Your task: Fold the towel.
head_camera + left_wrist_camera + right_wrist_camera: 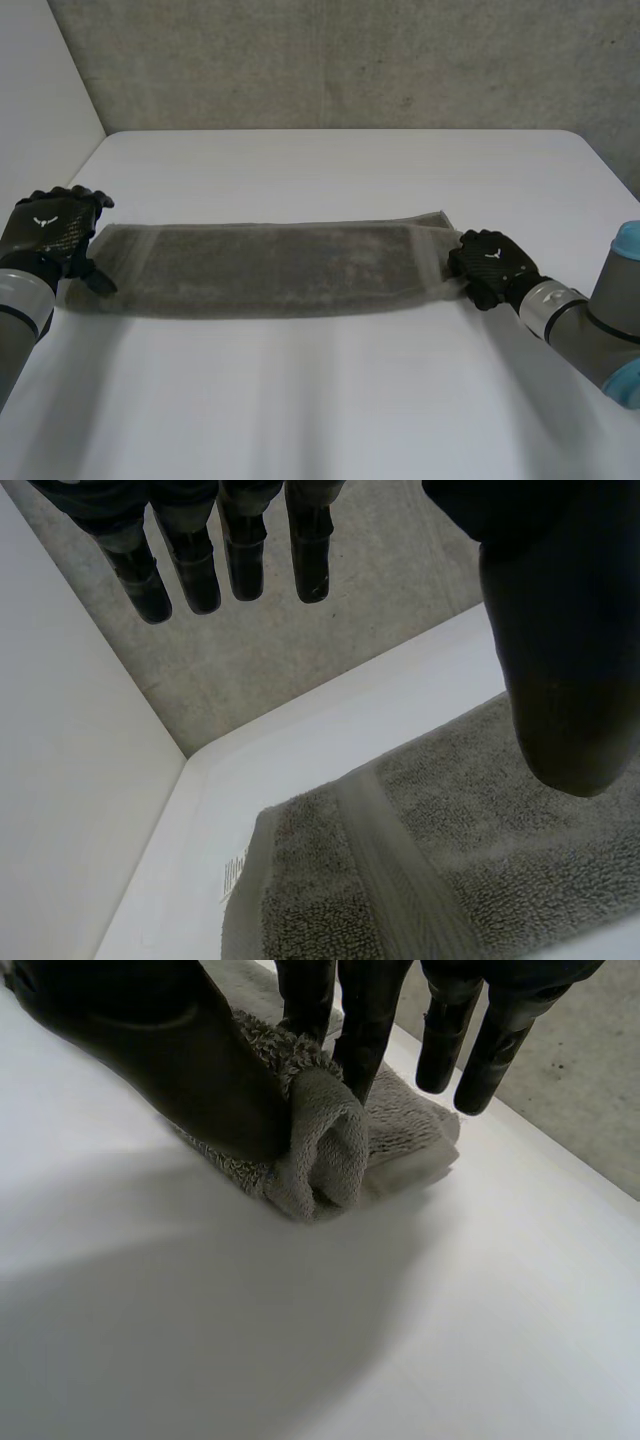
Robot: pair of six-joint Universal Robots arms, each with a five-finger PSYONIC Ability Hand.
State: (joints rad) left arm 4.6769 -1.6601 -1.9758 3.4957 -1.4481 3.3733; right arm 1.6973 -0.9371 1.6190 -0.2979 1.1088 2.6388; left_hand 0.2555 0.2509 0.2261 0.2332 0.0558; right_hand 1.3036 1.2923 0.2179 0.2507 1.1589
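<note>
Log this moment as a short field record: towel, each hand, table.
towel: grey, lying as a long flat strip across the table
left hand: at the towel's left end, fingers straight, open
right hand: at the towel's right end, pinching a bunched fold between thumb and fingers
table: white

No readable text, white emblem on left hand, right hand

One grey towel, one white table, two robot hands.
</note>
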